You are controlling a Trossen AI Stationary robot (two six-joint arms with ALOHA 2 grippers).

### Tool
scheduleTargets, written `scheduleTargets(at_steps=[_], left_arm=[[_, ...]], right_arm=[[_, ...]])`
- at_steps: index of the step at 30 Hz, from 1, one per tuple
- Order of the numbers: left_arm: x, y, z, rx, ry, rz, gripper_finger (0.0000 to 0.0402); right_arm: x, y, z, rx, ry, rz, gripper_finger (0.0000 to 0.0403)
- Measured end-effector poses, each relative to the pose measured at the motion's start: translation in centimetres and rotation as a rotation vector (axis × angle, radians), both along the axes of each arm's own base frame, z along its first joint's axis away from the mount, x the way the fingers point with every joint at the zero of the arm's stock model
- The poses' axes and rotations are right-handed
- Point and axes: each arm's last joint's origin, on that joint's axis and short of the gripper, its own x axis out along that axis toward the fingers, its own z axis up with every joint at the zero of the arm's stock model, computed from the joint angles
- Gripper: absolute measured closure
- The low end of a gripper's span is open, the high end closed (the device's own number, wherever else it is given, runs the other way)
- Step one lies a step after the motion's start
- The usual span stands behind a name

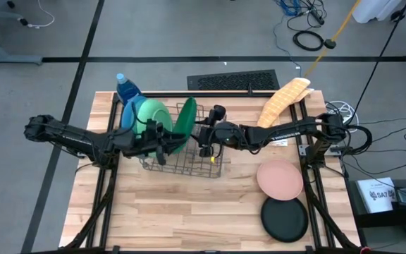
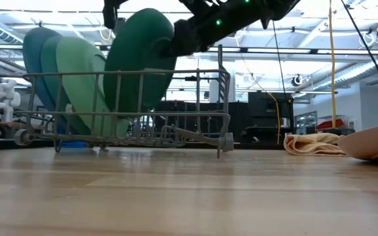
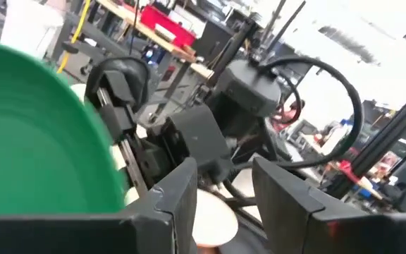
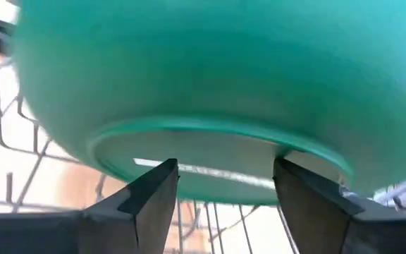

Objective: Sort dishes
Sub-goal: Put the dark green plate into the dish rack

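A wire dish rack (image 1: 189,161) stands mid-table. A blue plate (image 1: 127,116) and a light green plate (image 1: 152,115) stand on edge in its left end. A dark teal plate (image 1: 186,120) stands tilted on its lower edge in the rack (image 2: 140,59). My right gripper (image 1: 204,137) is open just right of this plate, its fingers spread before the plate's underside (image 4: 210,85). My left gripper (image 1: 166,147) is open and empty over the rack, near the teal plate's edge (image 3: 41,141). A pink plate (image 1: 280,178) and a black plate (image 1: 285,219) lie flat on the table's right. My right gripper (image 4: 224,176) comes level from the table's right at the teal plate's underside near its foot ring (image 4: 189,137). I cannot tell whether its fingers touch the plate.
A blue soap bottle (image 1: 127,88) stands at the rack's far left corner. A tan cloth (image 1: 284,100) lies at the far right. The two arms meet closely over the rack. Bare table lies at the near left.
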Motion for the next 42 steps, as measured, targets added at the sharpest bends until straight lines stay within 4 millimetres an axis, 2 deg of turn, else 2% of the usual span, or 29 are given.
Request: scheduleTargets(at_steps=[5,19,28,33,42], left_arm=[[-0.1,0.0,0.5,-0.002,-0.050,-0.017,0.0265],[-0.9,-0.6,1.5,-0.022,-0.117,-0.042,0.0265],[-2.2,-0.8,0.2,0.014,0.083,0.048,0.0265],[-2.7,-0.9,-0.2,0.010,0.136,0.082,0.0265],[-1.3,-1.3,-1.9,-0.019,0.220,0.087,0.0265]], right_arm=[[0.1,-0.2,0.4,-0.033,-0.021,0.004,0.0174],[-0.3,-4.1,0.3,-0.080,0.022,-0.075,0.0174],[-0.4,-4.4,0.2,-0.083,0.043,-0.079,0.0174],[-0.4,-4.6,0.2,-0.099,0.050,-0.081,0.0174],[-0.3,-5.0,1.0,-0.100,-0.040,-0.095,0.0174]])
